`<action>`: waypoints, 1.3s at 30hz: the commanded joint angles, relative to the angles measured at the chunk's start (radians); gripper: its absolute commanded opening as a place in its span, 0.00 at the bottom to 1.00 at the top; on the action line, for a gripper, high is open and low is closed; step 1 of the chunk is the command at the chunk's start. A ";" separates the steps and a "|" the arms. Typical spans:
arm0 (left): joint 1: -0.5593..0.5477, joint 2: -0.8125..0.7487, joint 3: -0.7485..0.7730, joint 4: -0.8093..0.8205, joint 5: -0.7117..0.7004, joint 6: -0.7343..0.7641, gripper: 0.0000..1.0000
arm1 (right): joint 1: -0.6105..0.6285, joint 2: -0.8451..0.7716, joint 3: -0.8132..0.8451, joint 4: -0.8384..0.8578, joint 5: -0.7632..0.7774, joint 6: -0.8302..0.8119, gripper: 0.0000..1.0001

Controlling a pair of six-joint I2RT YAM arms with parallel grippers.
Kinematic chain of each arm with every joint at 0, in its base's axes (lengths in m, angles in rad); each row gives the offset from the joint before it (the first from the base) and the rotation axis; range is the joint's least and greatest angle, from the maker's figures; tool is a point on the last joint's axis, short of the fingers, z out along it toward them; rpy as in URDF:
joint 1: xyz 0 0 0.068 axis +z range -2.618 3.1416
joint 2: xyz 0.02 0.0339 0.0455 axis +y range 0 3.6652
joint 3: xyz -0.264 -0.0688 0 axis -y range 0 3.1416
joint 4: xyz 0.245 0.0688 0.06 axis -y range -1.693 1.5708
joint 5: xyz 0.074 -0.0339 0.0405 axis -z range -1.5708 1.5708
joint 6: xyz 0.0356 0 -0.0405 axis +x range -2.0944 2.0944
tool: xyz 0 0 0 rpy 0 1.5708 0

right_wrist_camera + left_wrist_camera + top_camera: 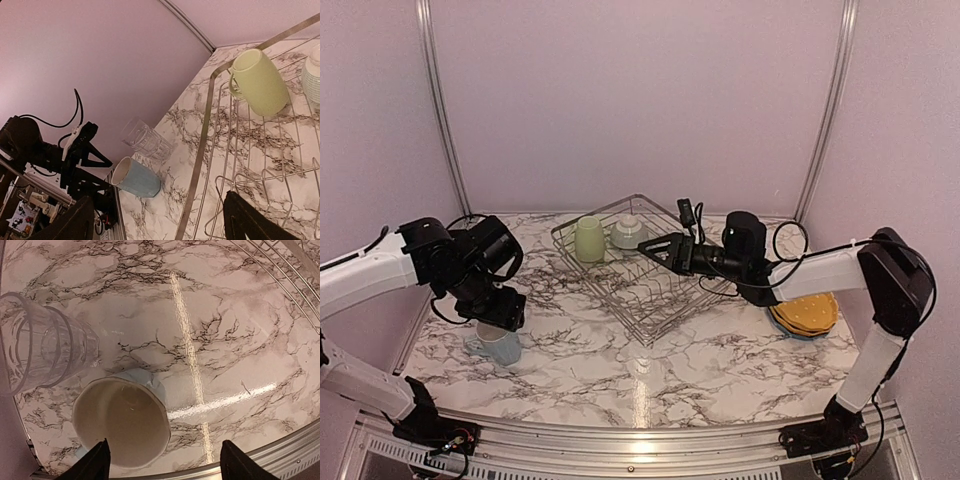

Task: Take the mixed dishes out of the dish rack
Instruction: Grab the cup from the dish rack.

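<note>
The light blue mug (496, 346) stands upright on the marble table at the near left; the left wrist view looks into its mouth (122, 422). My left gripper (500, 320) hangs open just above it (165, 466), holding nothing. The clear glass (45, 347) stands beside the mug. The wire dish rack (650, 290) holds the pale green cup (589, 240) and the pale green bowl (628, 233). My right gripper (650, 246) is open and empty over the rack's right side. The right wrist view shows the cup (260, 82), bowl (312, 72), mug (137, 177) and glass (145, 140).
A yellow-orange plate (807, 311) lies on a stack at the right, with a blue rim showing under it. Metal frame posts stand at the back corners. A metal rail (280, 452) runs along the table's near edge.
</note>
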 commanded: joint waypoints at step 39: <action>0.001 -0.359 -0.038 0.952 -0.315 0.430 0.96 | 0.116 0.692 1.271 -1.012 0.614 -0.692 0.96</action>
